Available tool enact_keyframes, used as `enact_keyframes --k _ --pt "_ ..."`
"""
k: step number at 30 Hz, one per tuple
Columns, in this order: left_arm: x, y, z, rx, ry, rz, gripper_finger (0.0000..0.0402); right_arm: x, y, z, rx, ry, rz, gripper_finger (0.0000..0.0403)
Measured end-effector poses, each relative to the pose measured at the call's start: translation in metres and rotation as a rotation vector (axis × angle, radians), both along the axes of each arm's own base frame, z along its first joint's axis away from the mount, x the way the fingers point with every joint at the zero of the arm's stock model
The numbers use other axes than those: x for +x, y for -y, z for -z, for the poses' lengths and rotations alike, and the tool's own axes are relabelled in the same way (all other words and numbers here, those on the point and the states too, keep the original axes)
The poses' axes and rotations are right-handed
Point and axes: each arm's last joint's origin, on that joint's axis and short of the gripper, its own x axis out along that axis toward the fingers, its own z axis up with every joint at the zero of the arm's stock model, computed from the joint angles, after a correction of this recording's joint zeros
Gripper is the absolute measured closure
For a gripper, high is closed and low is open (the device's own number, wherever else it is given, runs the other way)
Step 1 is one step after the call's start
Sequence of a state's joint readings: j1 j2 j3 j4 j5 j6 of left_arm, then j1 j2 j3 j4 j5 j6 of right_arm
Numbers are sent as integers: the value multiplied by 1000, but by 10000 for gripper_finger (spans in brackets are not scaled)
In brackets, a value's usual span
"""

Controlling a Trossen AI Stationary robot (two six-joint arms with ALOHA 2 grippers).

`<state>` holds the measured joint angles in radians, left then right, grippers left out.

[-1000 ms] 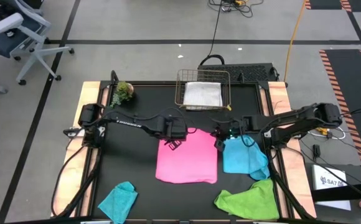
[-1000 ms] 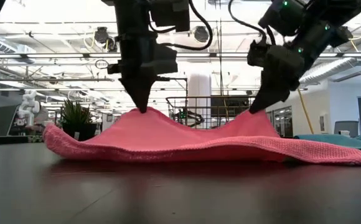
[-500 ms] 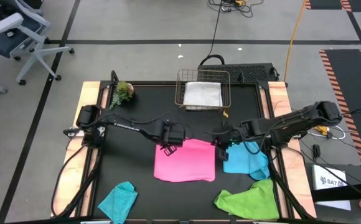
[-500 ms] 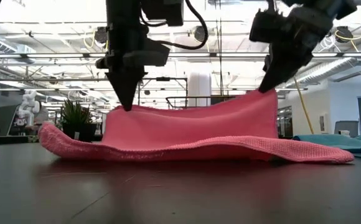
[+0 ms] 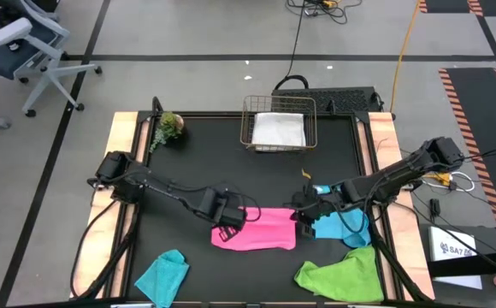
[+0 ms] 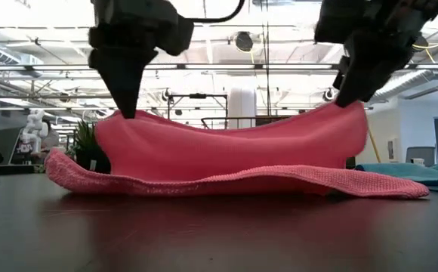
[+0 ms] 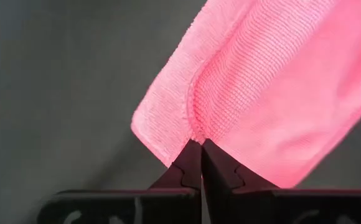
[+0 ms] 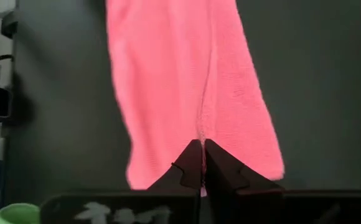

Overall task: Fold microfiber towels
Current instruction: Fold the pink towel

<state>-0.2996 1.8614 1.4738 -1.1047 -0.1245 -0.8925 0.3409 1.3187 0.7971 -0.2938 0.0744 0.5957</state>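
Black table (image 5: 188,154) holds five towels, one looks done: white towel (image 5: 278,130) lies folded in the wire basket (image 5: 250,115) at 12 o'clock. Hot pink towel (image 5: 261,229) near centre, toward 6, is mid-fold; left gripper (image 5: 231,224) and right gripper (image 5: 304,214) each have fingers pressed together pinching a far corner, that edge lifted above the lower layer in the low view, not laid down yet. Sky blue towel (image 5: 340,224) at 4 o'clock, just beside the pink one, crumpled. Lime green towel (image 5: 342,275) at 5, bunched. Teal towel (image 5: 164,275) at 7, bunched. So roughly one of five finished, second underway, three untouched
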Motion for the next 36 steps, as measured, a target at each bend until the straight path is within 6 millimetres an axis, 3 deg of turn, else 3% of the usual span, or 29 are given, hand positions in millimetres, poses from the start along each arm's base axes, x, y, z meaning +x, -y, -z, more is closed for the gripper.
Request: enact_keyframes --k 15,28,36 --pt "-8 38 17 -26 62 18 385 12 -55 39 115 -20 -32 402" --pt "-25 70 30 -148 23 106 312 7 -60 41 118 -46 -32 336" --pt "-26 73 30 -157 20 80 269 7 -62 38 214 -68 -28 319"
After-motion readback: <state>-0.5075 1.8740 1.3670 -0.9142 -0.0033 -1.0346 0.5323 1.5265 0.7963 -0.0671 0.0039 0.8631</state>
